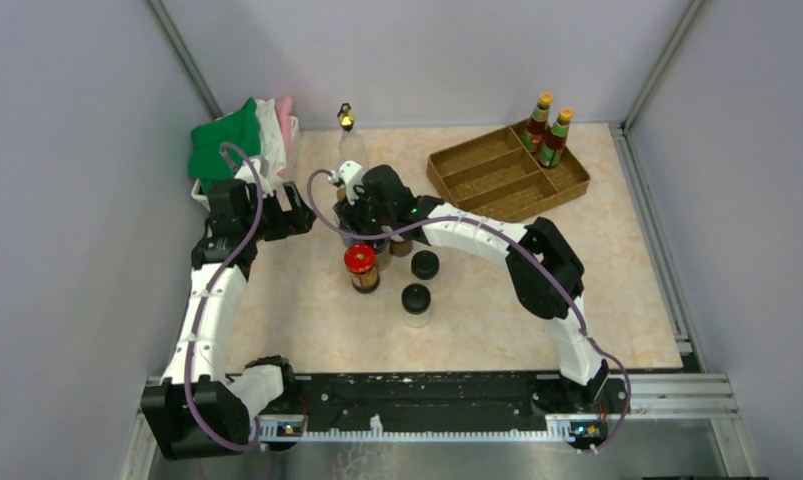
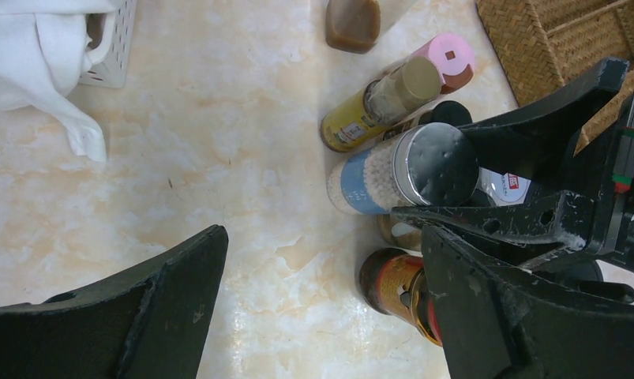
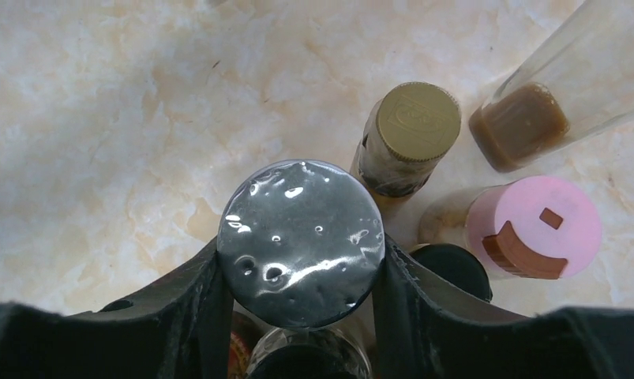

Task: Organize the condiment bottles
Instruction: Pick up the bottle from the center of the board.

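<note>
Right hand [image 3: 300, 272] pinches the silver-capped bottle [image 3: 301, 229], which stands upright on the surface [image 3: 100, 118]. Left hand [image 2: 321, 316] is spread, near that bottle.

One silver cap [image 3: 301, 241], one pink cap [image 3: 534, 225], one gold cap [image 3: 418, 120]; table [image 3: 100, 118] marbled beige.

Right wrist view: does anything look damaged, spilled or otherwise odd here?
The silver-capped jar, held in the right gripper, has a lid pitted with small dents and ripples rather than smooth. Nothing looks spilled.
</note>
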Action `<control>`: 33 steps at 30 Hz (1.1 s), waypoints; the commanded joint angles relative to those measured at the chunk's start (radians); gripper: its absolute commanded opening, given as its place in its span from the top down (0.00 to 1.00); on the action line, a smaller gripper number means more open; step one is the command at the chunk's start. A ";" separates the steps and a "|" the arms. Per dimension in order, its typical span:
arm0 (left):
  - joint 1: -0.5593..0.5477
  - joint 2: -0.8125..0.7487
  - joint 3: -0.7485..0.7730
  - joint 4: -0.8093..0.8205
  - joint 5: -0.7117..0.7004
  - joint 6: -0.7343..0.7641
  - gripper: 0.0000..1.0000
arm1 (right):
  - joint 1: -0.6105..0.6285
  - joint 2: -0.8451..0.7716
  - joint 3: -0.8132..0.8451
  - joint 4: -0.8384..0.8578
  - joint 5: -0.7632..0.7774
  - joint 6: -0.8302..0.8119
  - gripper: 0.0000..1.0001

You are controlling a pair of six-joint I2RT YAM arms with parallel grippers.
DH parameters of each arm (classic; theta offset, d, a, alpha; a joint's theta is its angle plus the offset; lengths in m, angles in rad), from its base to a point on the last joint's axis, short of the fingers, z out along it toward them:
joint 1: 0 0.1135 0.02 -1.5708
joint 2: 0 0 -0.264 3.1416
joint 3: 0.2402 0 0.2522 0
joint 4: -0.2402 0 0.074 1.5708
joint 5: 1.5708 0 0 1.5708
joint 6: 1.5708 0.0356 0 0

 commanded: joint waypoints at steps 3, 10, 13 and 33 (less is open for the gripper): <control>0.006 -0.025 -0.006 0.049 0.019 -0.008 0.02 | 0.015 -0.046 -0.029 0.067 0.005 0.010 0.66; 0.006 -0.032 -0.001 0.044 0.009 -0.006 0.02 | 0.015 -0.219 -0.034 0.035 0.016 0.004 0.84; 0.006 -0.034 0.007 0.036 0.000 -0.002 0.02 | 0.015 -0.306 -0.027 0.034 0.055 -0.010 0.86; 0.006 -0.013 -0.002 0.060 0.062 -0.008 0.03 | -0.365 -0.643 -0.173 -0.077 0.670 -0.055 0.96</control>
